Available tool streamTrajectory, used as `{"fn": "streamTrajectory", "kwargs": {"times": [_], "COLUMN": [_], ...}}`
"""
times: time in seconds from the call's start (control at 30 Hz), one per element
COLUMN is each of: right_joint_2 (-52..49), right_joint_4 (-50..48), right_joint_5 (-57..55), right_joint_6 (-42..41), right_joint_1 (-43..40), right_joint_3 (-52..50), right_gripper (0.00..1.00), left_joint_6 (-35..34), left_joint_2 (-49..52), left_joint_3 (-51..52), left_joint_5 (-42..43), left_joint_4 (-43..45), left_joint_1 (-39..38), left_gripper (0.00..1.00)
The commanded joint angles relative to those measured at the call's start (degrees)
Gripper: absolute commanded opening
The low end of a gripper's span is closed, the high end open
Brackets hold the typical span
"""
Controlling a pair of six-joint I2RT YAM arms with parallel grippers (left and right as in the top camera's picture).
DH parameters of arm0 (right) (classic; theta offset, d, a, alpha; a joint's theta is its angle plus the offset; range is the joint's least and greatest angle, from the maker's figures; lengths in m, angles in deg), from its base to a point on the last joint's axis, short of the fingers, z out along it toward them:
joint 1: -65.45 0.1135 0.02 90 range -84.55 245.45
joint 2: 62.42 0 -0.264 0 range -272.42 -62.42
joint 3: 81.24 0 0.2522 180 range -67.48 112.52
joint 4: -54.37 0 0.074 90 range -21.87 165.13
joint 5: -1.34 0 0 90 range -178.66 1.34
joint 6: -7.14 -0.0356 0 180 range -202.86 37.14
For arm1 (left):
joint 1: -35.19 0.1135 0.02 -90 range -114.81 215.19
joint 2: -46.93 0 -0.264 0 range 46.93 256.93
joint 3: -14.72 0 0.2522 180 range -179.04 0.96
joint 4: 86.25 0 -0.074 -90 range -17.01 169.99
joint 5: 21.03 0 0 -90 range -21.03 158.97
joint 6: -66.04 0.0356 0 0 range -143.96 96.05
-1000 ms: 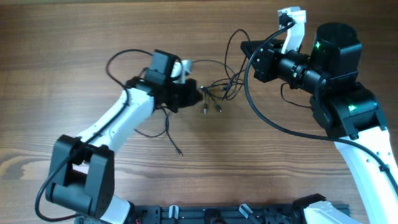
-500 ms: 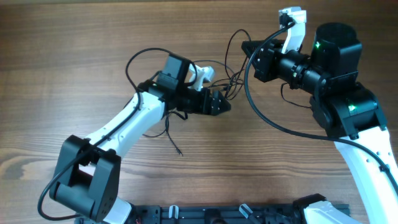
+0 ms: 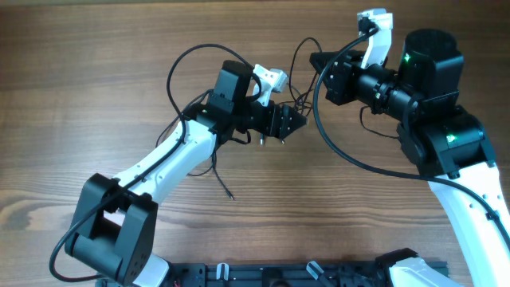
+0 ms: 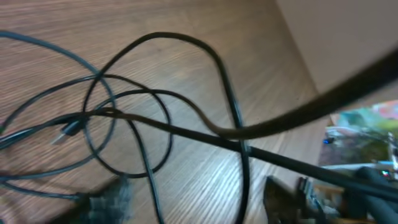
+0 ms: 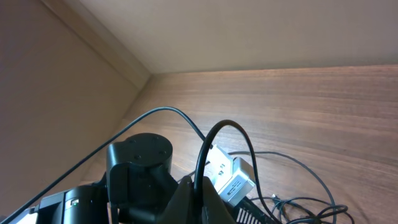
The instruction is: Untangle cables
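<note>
The cables [image 3: 296, 102] lie in a thin black tangle on the wooden table between my two arms, with small metal plug ends [image 3: 261, 141] hanging out near the left gripper. My left gripper [image 3: 291, 121] stands open at the tangle's left edge. In the left wrist view its blurred fingers [image 4: 106, 199] straddle looping cables [image 4: 127, 134] without pinching them. My right gripper [image 3: 313, 62] is at the tangle's far right side. In the right wrist view the right gripper [image 5: 202, 202] is shut on one black cable [image 5: 219, 126] that arcs upward out of it.
A loose cable end [image 3: 227, 191] trails toward the table's front beside the left arm. Thick black arm cables [image 3: 335, 143] loop above the left arm [image 3: 179, 72] and under the right arm. A black rail [image 3: 279, 275] runs along the front edge.
My left gripper has opened from shut and moved right, up to the tangle. The right arm has stayed still, holding its cable.
</note>
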Motion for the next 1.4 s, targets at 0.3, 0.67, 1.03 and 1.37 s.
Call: {"fn": "streamTrajectory", "kwargs": {"times": [0.3,0.67,1.03,1.37], "right_joint_2": [-0.31,-0.31,-1.88,-10.12], "right_joint_4": [1.77,14.67,18.1,20.28], "right_joint_5": [-12.5,-34.14,-28.35,-27.43], "right_joint_6": [-1.33,-10.16,-7.74,-6.88], "right_joint_1": [-0.09,-18.91,-46.31,-50.8], "right_joint_3": [1.22,1.11,0.79,0.79], "right_gripper": [0.04,0.04,0.04,0.04], "left_joint_6": [0.9,1.77,1.77,1.75], "left_joint_2": [0.2,0.2,0.2,-0.35], "left_joint_3": [0.09,0.09,0.09,0.09], "left_joint_5": [-13.33,-19.78,-4.92,-2.01], "left_joint_4": [-15.41,-30.29,-30.38,-30.05], "left_joint_1": [1.7,22.97,39.5,43.76], "left_gripper": [0.04,0.04,0.04,0.04]}}
